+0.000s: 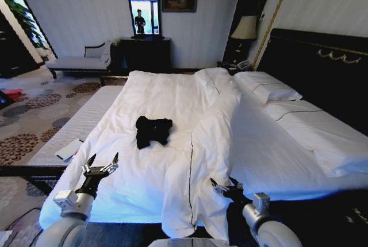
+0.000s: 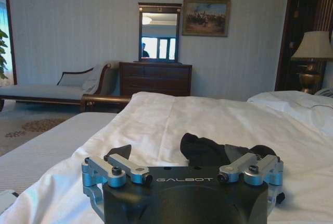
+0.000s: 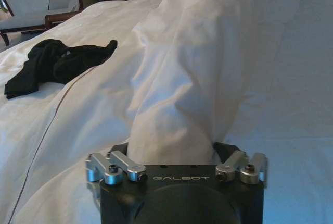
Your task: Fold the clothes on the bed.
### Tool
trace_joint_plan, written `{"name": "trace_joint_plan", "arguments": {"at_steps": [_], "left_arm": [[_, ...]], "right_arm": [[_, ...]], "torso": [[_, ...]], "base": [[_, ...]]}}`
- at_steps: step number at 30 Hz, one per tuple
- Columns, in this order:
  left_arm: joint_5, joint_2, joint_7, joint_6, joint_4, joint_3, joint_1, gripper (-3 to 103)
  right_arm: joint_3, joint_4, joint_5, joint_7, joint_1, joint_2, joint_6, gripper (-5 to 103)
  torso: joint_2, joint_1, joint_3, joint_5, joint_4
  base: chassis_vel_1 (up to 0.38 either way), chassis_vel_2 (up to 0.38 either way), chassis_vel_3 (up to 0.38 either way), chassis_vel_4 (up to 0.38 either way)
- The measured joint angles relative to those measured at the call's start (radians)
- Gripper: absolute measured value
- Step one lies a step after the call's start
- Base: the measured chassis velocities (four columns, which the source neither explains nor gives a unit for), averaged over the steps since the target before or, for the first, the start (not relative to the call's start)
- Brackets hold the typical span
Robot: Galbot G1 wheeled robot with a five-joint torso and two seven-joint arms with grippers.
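Note:
The clothes (image 1: 153, 131) lie as a crumpled black heap on the white duvet of the bed (image 1: 167, 92), left of a raised duvet fold (image 1: 215, 138). My left gripper (image 1: 103, 161) hovers open over the bed's near left part, short of the clothes and apart from them. In the left wrist view the clothes (image 2: 208, 150) sit just beyond the left gripper (image 2: 192, 156). My right gripper (image 1: 225, 184) is open at the near end of the duvet fold. The right wrist view has the fold (image 3: 187, 78) rising between the spread fingers of the right gripper (image 3: 173, 148), with the clothes (image 3: 57, 65) farther off.
Pillows (image 1: 267, 86) and a dark headboard (image 1: 322, 57) are on the right. A bare mattress strip (image 1: 75, 123) with a flat white item (image 1: 69, 149) runs along the left. A pale chaise bench (image 1: 80, 62), dresser with mirror (image 1: 145, 51) and lamp (image 1: 244, 29) stand by the far wall.

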Motion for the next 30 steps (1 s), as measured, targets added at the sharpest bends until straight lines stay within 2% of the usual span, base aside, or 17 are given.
{"name": "trace_joint_plan", "arguments": {"at_steps": [4,6,8,9,11,12,14,15,17,20,23,30], "left_arm": [[0.004,-0.001,-0.001,-0.004,0.003,0.0,-0.003,100],[0.006,-0.002,-0.003,-0.006,0.004,0.0,-0.005,100],[0.007,-0.004,-0.009,-0.007,0.004,0.002,-0.007,100],[0.007,-0.004,-0.009,-0.007,0.004,0.002,-0.007,100],[0.007,-0.005,-0.01,-0.007,0.004,0.002,-0.007,100],[0.007,-0.006,-0.01,-0.008,0.004,0.002,-0.006,100],[0.007,-0.007,-0.01,-0.009,0.004,0.001,-0.003,100],[0.007,-0.007,-0.01,-0.009,0.004,0.001,-0.003,100],[0.007,-0.01,-0.01,-0.009,0.002,0.001,-0.001,100],[0.007,-0.012,-0.01,-0.01,0.001,0.0,0.0,100],[0.007,-0.012,-0.01,-0.012,0.002,0.0,0.0,100],[0.008,-0.012,-0.01,-0.012,0.001,0.006,-0.005,100]], "right_arm": [[0.0,0.001,-0.01,-0.002,-0.005,0.023,0.007,65],[0.0,-0.001,-0.012,-0.003,-0.005,0.028,0.009,65],[-0.001,-0.001,-0.015,-0.004,-0.005,0.043,0.012,54],[-0.001,-0.001,-0.015,-0.004,-0.005,0.043,0.012,54],[0.0,0.003,-0.015,-0.004,-0.006,0.049,0.012,43],[0.001,0.005,-0.015,-0.004,-0.008,0.049,0.012,43],[0.002,0.008,-0.017,-0.005,-0.015,0.045,0.012,32],[0.002,0.008,-0.017,-0.005,-0.015,0.045,0.012,32],[0.005,0.012,-0.017,-0.006,-0.018,0.041,0.012,21],[0.011,0.015,-0.016,-0.007,-0.017,0.045,0.012,15],[0.023,0.017,-0.014,-0.007,-0.012,0.059,0.01,2],[0.041,0.022,-0.015,-0.007,-0.02,0.061,0.01,1]], "torso": [[0.0,0.0,0.0,0.0,0.0],[0.0,0.0,0.0,0.0,-0.0001],[0.0,0.0,0.0,0.0,0.0],[0.0,0.0,0.0,0.0,0.0],[0.0,0.0,0.0,0.0,0.0],[0.0,0.0,0.0,0.0,0.0],[0.0,0.0,0.0,0.0,0.0],[0.0,0.0,0.0,0.0,0.0],[0.0,0.0,0.0,0.0,0.0001],[0.0,0.0,0.0,0.0,0.0001],[0.0,0.0,0.0,0.0001,0.0],[0.0,0.0,0.0,0.0001,0.0]], "base": [[0.0,0.0,0.0,0.0],[0.0,0.0,0.0,0.0],[0.0,0.0,0.0,0.0],[0.0,0.0,0.0,0.0],[0.0,0.0,0.0,0.0],[0.0,0.0,0.0,0.0],[0.0,0.0,0.0,0.0],[0.0,0.0,0.0,0.0],[0.0,0.0,0.0,0.0],[0.0,0.0,0.0,0.0],[0.0,0.0,0.0,0.0],[0.0,0.0,0.0,0.0]]}}
